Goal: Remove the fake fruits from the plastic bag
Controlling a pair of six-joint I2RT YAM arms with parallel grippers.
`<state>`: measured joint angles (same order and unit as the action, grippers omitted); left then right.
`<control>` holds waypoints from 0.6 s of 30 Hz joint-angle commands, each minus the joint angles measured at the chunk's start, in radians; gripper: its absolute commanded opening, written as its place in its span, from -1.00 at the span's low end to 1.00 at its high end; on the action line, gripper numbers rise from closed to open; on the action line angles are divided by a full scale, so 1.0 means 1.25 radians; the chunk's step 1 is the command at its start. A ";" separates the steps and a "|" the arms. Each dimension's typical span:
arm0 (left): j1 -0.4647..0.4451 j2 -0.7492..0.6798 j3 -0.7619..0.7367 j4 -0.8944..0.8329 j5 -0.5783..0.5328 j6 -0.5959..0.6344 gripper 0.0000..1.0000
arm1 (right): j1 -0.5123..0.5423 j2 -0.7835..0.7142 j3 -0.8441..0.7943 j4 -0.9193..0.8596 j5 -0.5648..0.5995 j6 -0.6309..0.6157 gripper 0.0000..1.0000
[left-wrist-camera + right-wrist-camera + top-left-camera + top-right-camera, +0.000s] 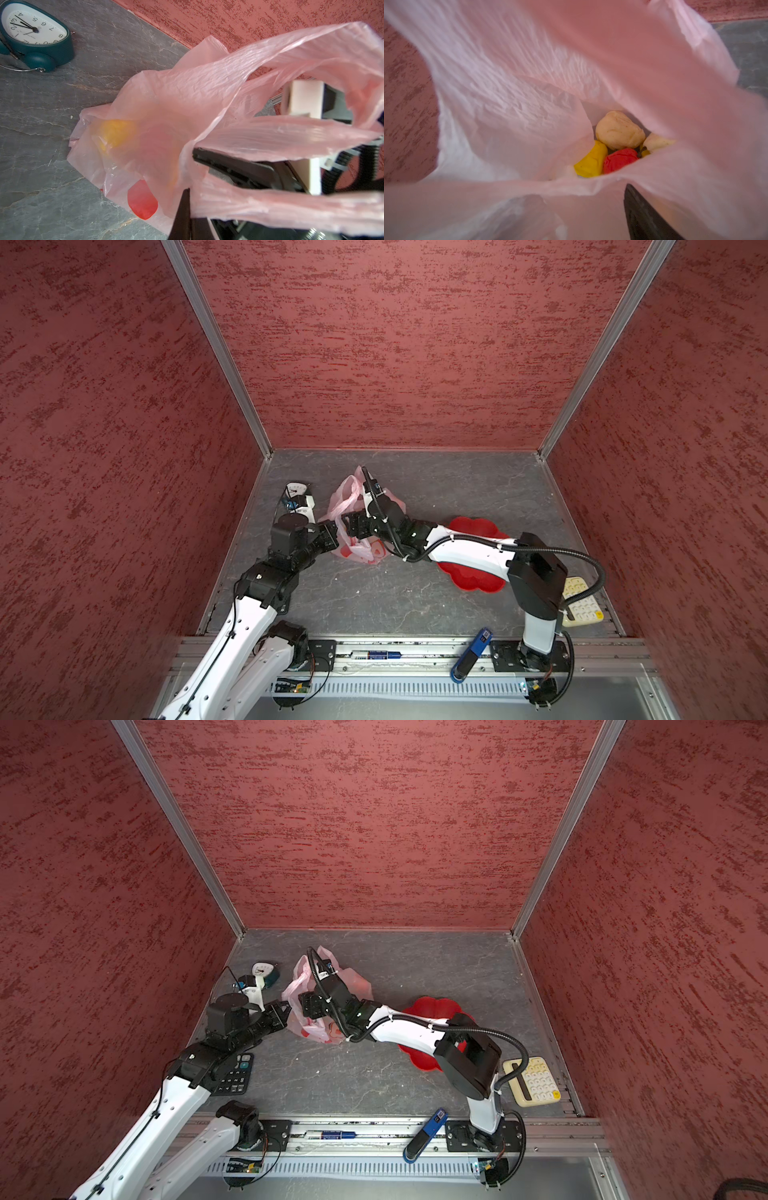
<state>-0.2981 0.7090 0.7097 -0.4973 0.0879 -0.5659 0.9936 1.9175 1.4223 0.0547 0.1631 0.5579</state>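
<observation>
The plastic bag (pixel 356 549) (pixel 309 1031) lies left of the floor's centre, pale pink with red prints. My left gripper (pixel 333 531) (pixel 188 192) is shut on one loop handle of the bag (pixel 270 203) and holds it stretched. My right gripper (pixel 353 526) (pixel 308 1004) is open and reaches into the bag's mouth. One black finger (pixel 643 216) shows in the right wrist view; the other is veiled by plastic. Deep in the bag (pixel 508 104) lie fake fruits: a cream lump (pixel 619 129), a second cream lump (pixel 656 142), a yellow piece (pixel 591 160) and a red strawberry (pixel 619 160).
A red flower-shaped plate (pixel 471 580) (pixel 432 1006) lies under the right arm. A teal clock (pixel 297 488) (pixel 35 31) stands behind the left gripper. A cream calculator (pixel 534 1081) sits front right, a black keypad (pixel 237 1073) under the left arm, a blue stick (pixel 473 655) on the front rail.
</observation>
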 commanded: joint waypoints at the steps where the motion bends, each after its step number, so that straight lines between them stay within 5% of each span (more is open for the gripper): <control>1: 0.004 -0.012 -0.007 0.017 0.003 -0.009 -1.00 | 0.002 0.018 0.050 -0.003 0.093 0.045 0.33; 5: 0.005 -0.014 -0.014 0.022 -0.009 -0.015 -1.00 | -0.007 0.027 0.055 -0.009 0.126 0.051 0.09; 9: 0.008 -0.012 -0.019 0.030 -0.037 -0.022 -1.00 | -0.024 0.002 0.021 0.017 0.145 0.053 -0.53; 11: 0.014 -0.007 -0.020 0.037 -0.068 -0.029 -1.00 | -0.034 -0.018 -0.005 0.033 0.143 0.048 -0.69; 18: 0.107 0.048 -0.013 0.104 -0.070 -0.077 -1.00 | -0.084 -0.129 -0.115 0.025 0.170 0.051 -0.87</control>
<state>-0.1974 0.7521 0.6968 -0.4232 0.0177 -0.6250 0.9161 1.8435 1.3144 0.0738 0.3180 0.6060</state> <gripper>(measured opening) 0.048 0.072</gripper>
